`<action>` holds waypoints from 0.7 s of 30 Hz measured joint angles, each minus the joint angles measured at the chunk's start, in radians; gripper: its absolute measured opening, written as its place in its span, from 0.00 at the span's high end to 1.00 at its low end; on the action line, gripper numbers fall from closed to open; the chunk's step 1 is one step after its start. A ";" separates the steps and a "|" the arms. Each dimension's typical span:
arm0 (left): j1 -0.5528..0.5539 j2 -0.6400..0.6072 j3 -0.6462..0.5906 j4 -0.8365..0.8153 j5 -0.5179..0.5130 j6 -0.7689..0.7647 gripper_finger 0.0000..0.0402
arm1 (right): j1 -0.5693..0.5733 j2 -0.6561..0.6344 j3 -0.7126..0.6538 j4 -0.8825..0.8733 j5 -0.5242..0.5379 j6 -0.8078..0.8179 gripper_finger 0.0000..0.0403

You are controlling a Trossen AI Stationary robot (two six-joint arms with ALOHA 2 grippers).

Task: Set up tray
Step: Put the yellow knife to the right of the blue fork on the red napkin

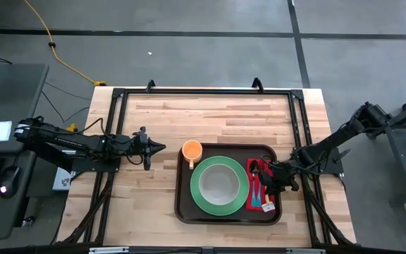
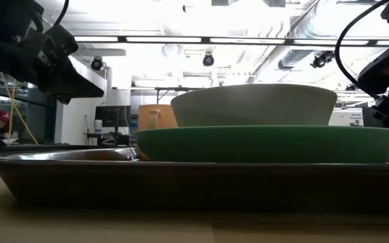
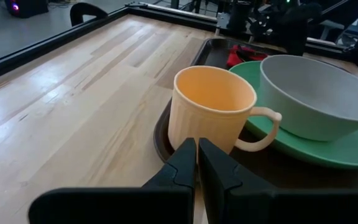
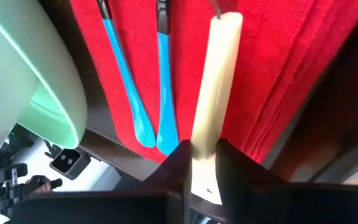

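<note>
High view, wooden table [image 1: 154, 204] bearing tray [image 1: 183, 212], grey floor around.

On the tray [image 1: 184, 210] sit a green plate [image 1: 197, 195] (bowl [image 1: 219, 183] inside), an orange cup [image 1: 192, 150] and a red napkin [image 1: 250, 200].

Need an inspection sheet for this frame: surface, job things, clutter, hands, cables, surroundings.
Surface: wooden table, black frame around it.
Job's things: tray holds orange cup, green plate with pale bowl, red napkin with two blue-handled utensils and a cream-handled one.
Clutter: nothing seen.
Hands: left hand shut, empty, left of the cup; right hand closed on the cream-handled one over the napkin.
Cables: yellow cable on floor beyond the table.
Surroundings: keyboard and mouse on side desk.
</note>
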 joint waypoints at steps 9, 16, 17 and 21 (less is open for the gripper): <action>0.000 0.000 0.000 0.005 0.000 0.000 0.88 | 0.000 0.000 0.001 -0.008 0.008 -0.004 0.97; 0.000 0.000 0.000 0.005 0.013 0.000 0.88 | 0.001 -0.001 0.002 -0.018 0.008 -0.004 0.98; 0.000 0.000 0.000 0.005 0.017 0.000 0.88 | 0.002 -0.001 0.002 -0.020 0.008 -0.004 0.98; 0.000 0.000 0.000 0.005 0.019 0.000 0.88 | 0.002 -0.002 0.002 -0.022 0.003 -0.004 0.98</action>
